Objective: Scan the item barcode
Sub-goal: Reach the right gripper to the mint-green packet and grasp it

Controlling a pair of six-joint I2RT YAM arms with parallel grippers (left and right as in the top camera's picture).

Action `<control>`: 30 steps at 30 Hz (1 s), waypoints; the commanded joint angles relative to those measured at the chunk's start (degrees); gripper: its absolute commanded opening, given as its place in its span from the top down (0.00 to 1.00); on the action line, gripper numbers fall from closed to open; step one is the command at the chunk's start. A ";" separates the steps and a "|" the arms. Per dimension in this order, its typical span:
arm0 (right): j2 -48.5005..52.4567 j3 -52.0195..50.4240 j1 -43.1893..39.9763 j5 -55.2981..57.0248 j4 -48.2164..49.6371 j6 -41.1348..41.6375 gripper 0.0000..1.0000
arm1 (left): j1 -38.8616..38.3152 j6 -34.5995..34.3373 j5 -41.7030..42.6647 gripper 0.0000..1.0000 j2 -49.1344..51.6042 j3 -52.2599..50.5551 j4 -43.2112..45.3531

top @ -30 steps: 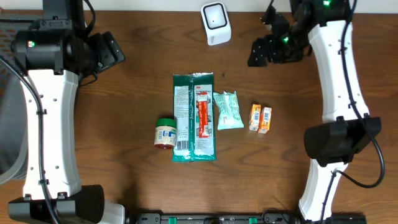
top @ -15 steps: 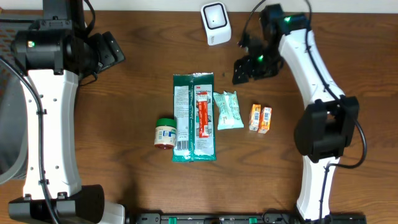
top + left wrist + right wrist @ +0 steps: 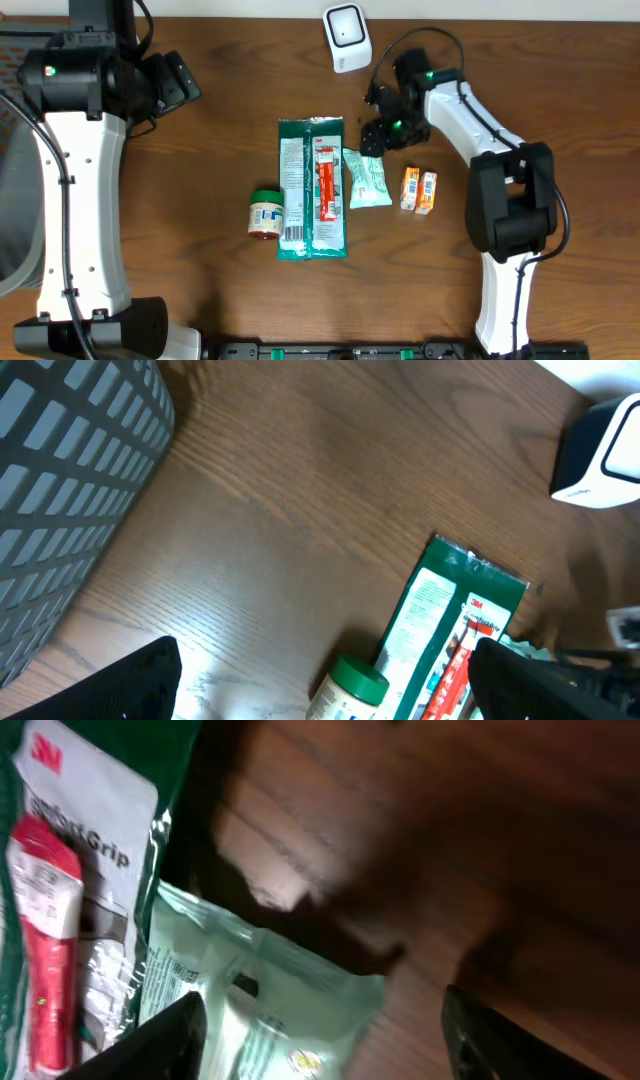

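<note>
Mint-green pouch lies flat on the wooden table, beside a long green packet. Right gripper hovers just above its upper end, jaws apart and empty; left gripper is wide open, holding nothing.

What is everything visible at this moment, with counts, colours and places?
scanner: one, white, far edge of the table, centre.
flat package: one, green with a red item inside, table centre.
pouch: one, pale mint green, just right of the flat package.
small cartons: two, orange, side by side, right of the pouch.
jar: one, green lid, by the flat package's left edge.
basket: one, grey mesh, on the table's left side.
table: one, dark brown wood.
left gripper: black, open, empty, far left.
right gripper: black, open, above the pouch's far end.
</note>
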 commanded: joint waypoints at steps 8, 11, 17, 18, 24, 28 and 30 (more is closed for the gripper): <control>0.48 -4.02 3.50 3.43 1.18 -0.52 0.31 | 0.22 -0.50 -0.31 0.08 0.33 0.50 -0.15; 0.48 -5.16 3.85 4.37 2.08 -0.52 0.33 | 0.22 -0.50 -0.31 0.08 0.33 0.50 -0.15; 0.48 -7.89 3.85 4.15 5.60 0.31 0.59 | 0.24 -0.50 -0.31 0.08 0.33 0.50 -0.13; 0.48 -7.91 3.85 4.15 5.44 0.31 0.62 | 0.24 -0.50 -0.31 0.08 0.33 0.50 -0.15; -1.99 -3.58 3.32 3.72 2.45 0.31 0.96 | 0.22 -0.50 -0.31 0.08 0.33 0.50 -0.15; -5.53 -0.02 3.21 3.78 -1.09 0.28 0.99 | 0.24 -0.50 -0.31 0.08 0.33 0.50 -0.15; -7.65 0.26 3.21 3.80 -1.60 0.31 0.99 | 0.22 -0.50 -0.31 0.08 0.33 0.50 -0.15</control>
